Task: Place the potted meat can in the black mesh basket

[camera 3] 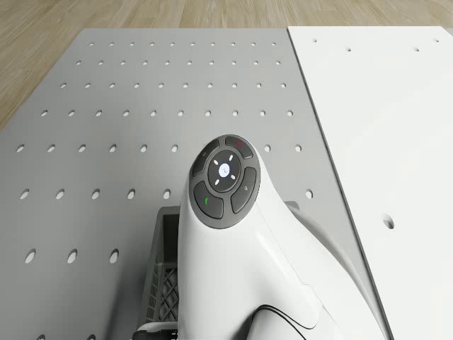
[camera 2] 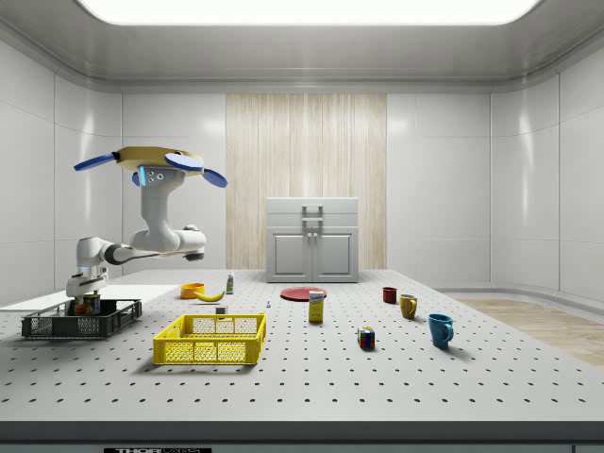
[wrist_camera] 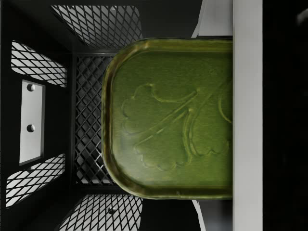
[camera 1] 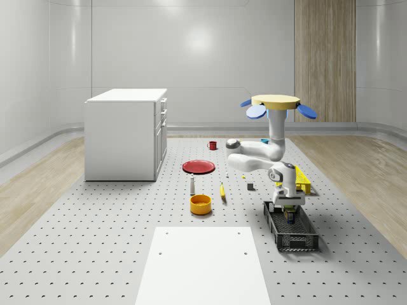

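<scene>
Gleaming green-topped potted meat can (wrist_camera: 168,120)

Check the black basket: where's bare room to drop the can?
Bare mesh floor lies beside the green-topped potted meat can toward the black mesh basket's end wall, and in its long near half. Crowded under the gripper. The drone hovers behind the basket.

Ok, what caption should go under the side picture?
Hovering drone lowers its gripper and potted meat can into the black mesh basket.
</scene>
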Controlling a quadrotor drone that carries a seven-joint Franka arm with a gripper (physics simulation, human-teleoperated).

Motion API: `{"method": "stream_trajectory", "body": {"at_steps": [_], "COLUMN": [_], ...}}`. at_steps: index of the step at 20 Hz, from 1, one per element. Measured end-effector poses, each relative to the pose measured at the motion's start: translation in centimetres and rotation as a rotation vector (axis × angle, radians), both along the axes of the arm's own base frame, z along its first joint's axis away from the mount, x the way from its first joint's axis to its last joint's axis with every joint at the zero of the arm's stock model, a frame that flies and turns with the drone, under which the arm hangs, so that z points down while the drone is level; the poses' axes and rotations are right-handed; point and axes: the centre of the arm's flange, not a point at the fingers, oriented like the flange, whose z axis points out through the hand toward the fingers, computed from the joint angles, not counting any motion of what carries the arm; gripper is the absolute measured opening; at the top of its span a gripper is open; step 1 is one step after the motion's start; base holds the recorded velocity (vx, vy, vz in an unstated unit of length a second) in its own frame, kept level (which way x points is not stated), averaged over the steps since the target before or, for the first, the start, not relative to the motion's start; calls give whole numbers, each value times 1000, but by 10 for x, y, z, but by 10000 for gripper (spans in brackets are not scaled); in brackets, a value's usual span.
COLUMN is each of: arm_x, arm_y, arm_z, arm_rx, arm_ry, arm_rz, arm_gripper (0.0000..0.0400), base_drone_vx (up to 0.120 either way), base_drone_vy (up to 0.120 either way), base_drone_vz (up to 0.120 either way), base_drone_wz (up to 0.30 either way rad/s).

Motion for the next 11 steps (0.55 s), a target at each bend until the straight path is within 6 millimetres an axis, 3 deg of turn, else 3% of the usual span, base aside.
{"method": "stream_trajectory", "body": {"at_steps": [2, 6, 11], "arm_x": [0, 0, 0], "arm_y": [0, 0, 0], "arm_z": [0, 0, 0], "arm_rx": [0, 3, 5], "arm_ry": [0, -1, -2], "arm_rz": [0, 4, 7], "arm_gripper": [286, 354, 386], "base_drone_vx": [100, 0, 0], "base_drone_vy": [0, 0, 0], "base_drone_vz": [0, 0, 0], "base_drone_wz": [0, 0, 0]}}
